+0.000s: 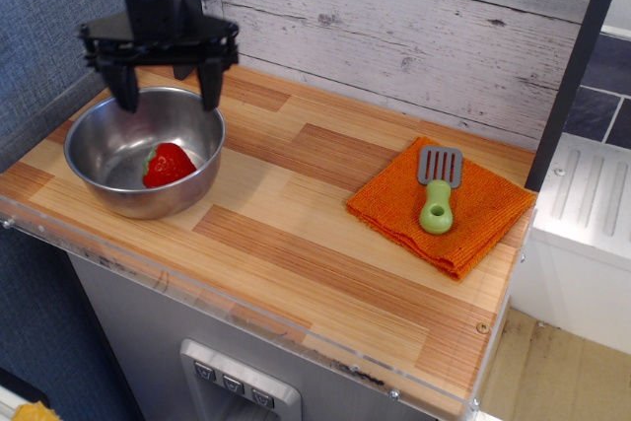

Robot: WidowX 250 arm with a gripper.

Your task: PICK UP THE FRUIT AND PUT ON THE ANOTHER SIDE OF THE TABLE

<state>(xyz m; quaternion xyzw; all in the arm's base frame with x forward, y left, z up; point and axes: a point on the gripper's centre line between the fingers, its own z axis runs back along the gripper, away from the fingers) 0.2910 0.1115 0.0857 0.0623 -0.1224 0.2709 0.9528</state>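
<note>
Fruit [168, 164] in bowl [99, 135] under wide-spread, empty pincer [168, 98].

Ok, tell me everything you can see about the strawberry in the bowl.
The strawberry is a small, glossy red toy that looks like plastic, with a bit of green at its left end. It lies on its side on the floor of the steel bowl, towards the near wall, and only the bowl touches it. The black gripper hangs open above the bowl's far rim, clear of the fruit.
</note>
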